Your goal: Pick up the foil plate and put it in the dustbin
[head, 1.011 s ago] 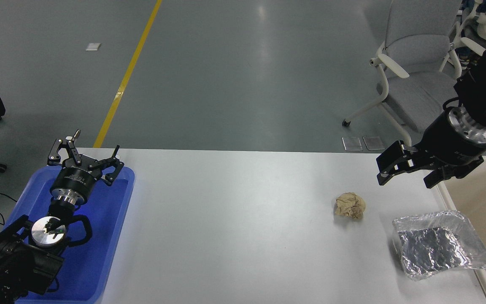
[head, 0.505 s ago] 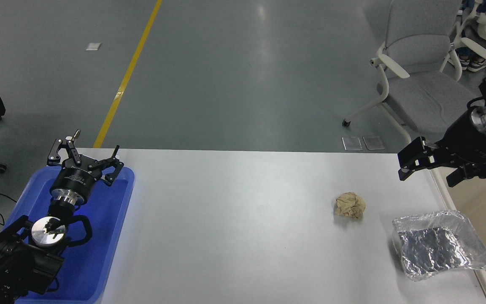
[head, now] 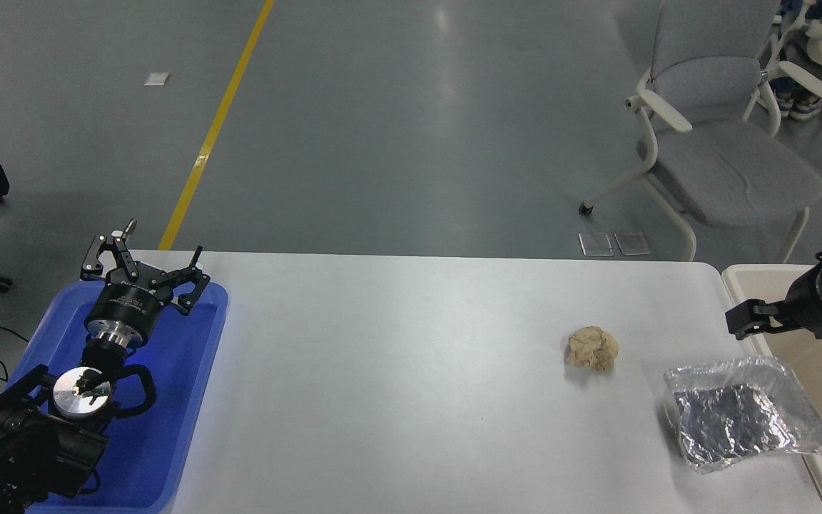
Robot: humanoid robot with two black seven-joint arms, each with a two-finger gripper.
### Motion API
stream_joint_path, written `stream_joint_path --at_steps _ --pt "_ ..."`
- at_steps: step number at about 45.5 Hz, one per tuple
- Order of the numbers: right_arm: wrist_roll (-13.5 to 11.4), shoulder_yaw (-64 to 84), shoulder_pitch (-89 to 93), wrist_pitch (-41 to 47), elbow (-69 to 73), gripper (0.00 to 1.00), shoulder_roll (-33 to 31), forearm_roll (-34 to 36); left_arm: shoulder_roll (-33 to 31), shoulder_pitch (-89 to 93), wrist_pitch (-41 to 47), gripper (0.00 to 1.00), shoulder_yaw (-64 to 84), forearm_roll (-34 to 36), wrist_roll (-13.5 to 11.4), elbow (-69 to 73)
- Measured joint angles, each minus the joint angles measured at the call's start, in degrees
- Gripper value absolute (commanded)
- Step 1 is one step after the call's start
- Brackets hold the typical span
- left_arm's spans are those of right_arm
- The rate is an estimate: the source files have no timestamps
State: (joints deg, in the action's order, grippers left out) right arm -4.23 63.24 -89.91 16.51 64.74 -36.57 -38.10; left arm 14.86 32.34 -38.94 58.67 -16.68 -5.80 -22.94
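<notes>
Right end effector has pulled back toward the right edge since the earlier frames, dropping from up over the far right of the bench to a spot above the dustbin's far-left rim; only part of it is in view now, one black finger poking left, rest cut off by the frame edge; can't tell if it is released or clenched, and nothing visible in it.

Crinkled shiny silver aluminium-foil plate unchanged: flat on the white bench at the near right corner, rim up, right edge touching or overhanging the lip of the large cream-beige plastic dustbin; not grasped, not in the bin; my read is the task hasn't started its pick yet.

Placement makes sense: plate sits right beside the bin so the carry is short; bin stands off the bench's right side, within right-arm reach.

Small crumpled tan paper ball sits left of the plate and apart from it; a distractor, leave it.

Left end effector parked at lower left over the shallow blue plastic tray, fingers spread, released, holding nothing; out of the working zone.

Grey office chair on the floor beyond the bench; irrelevant.

Likely next: right arm comes back in over the plate; thin foil rim will crush easily, so grip light at the raised edge.
</notes>
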Motion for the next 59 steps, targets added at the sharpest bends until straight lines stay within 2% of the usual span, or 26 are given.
stream_joint_path --at_steps 16,45,54,59 --pt "0.2 -3.7 15.6 -9.5 -9.3 1.0 0.4 -4.8 0.0 0.0 0.0 1.0 0.0 0.0 0.0 0.0" --pt "0.4 -9.2 31.1 -22.1 -18.8 0.97 3.1 -5.8 0.0 0.0 0.0 1.0 0.0 0.0 0.0 0.0" --pt "0.7 -10.2 33.6 -24.1 -20.7 0.83 3.7 -5.8 0.0 0.0 0.0 1.0 0.0 0.0 0.0 0.0" --pt "1.1 -10.5 34.7 -24.9 -21.5 0.57 3.8 -5.8 0.0 0.0 0.0 1.0 0.0 0.0 0.0 0.0"
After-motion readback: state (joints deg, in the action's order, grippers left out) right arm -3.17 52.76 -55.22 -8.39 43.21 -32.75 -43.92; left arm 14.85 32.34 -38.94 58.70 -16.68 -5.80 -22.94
